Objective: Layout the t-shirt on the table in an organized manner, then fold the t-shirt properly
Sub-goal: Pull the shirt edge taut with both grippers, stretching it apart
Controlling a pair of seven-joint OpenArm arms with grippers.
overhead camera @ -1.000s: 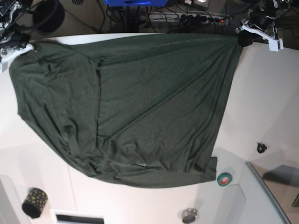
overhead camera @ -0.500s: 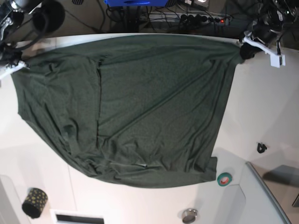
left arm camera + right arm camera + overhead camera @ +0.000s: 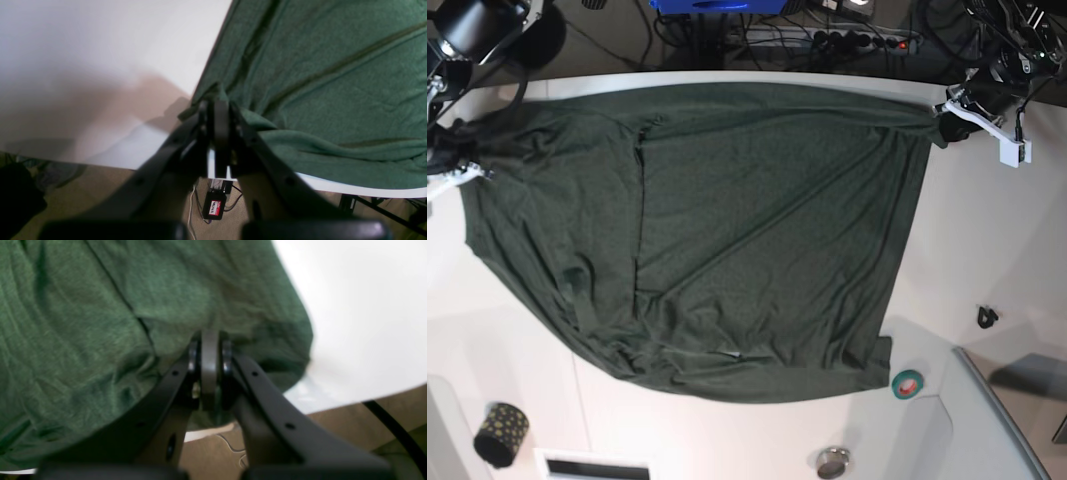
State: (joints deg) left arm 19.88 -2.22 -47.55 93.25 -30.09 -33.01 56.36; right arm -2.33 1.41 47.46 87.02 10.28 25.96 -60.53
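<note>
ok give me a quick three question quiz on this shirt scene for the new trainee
1. True or false: both grippers are shut on the t-shirt.
2. In the base view, which small thing lies nearest the shirt's lower right corner? A) teal tape roll B) dotted black cup C) small black clip
3. Fill in: the left gripper pinches the shirt at a corner close to the ____ of the table.

Key
1. True: the right gripper is also clamped on cloth.
2. A
3. edge
</note>
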